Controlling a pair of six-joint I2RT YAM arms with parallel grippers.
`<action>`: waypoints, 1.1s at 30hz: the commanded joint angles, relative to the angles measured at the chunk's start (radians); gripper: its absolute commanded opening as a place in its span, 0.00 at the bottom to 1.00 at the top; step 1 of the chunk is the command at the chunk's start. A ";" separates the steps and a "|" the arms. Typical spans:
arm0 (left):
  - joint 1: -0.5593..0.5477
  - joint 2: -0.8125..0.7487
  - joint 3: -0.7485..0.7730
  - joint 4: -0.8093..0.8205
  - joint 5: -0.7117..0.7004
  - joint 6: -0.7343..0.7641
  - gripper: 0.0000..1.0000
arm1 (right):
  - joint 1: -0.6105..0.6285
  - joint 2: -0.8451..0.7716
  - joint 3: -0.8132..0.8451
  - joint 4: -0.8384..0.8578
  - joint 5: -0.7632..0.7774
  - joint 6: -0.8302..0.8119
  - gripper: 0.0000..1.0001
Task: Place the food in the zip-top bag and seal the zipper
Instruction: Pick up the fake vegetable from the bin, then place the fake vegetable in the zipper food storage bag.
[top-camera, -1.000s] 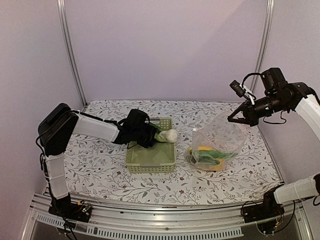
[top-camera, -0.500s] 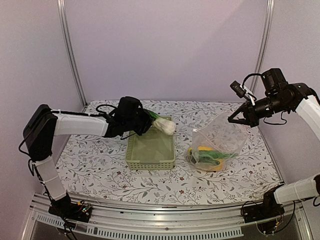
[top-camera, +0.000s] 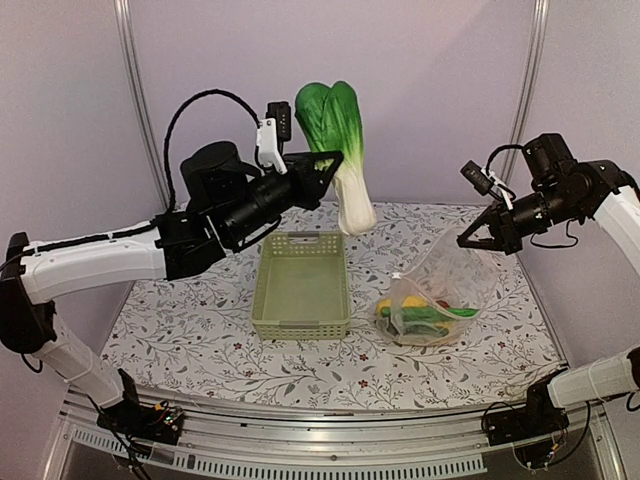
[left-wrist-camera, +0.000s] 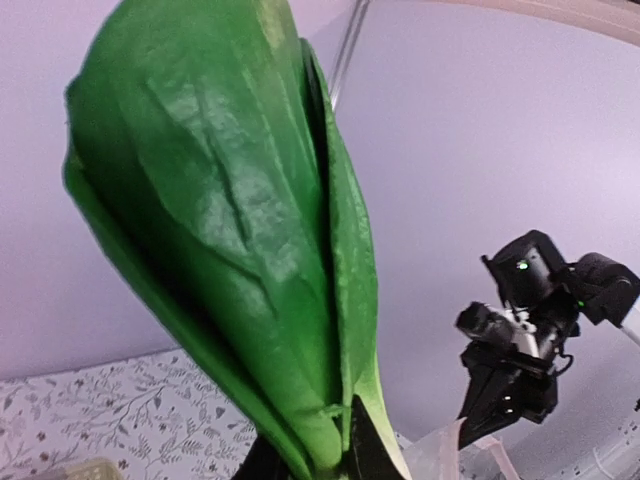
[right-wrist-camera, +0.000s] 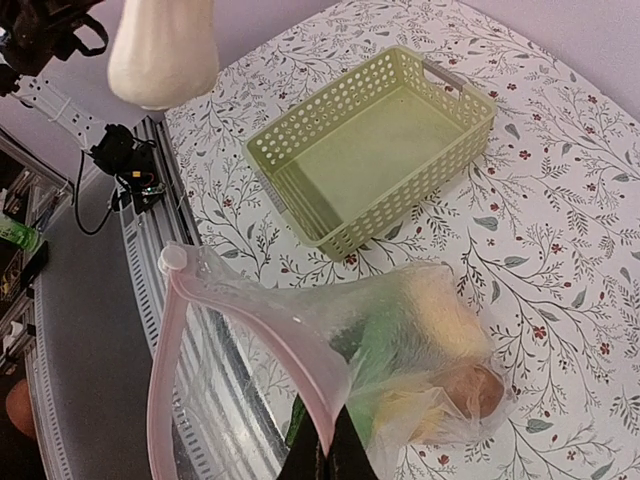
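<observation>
We hold our left arm (top-camera: 100, 255) high, stretched from the near left toward the far middle. The left gripper (top-camera: 333, 160) points right, clamped on the bok choy (top-camera: 330, 115). Our right arm (top-camera: 600, 200) reaches in from the right, and the right gripper (top-camera: 468, 238) angles down and left, pinching the rim of the zip-top bag (top-camera: 450, 275).
</observation>
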 joint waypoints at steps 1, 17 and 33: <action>-0.084 -0.028 -0.018 0.227 0.138 0.420 0.07 | 0.006 0.028 0.059 -0.020 -0.070 -0.002 0.00; -0.237 0.209 0.210 0.160 0.555 0.808 0.05 | 0.006 0.090 0.113 -0.052 -0.135 -0.003 0.00; -0.223 0.448 0.347 0.008 0.470 1.085 0.33 | 0.006 0.081 0.108 -0.064 -0.155 -0.011 0.00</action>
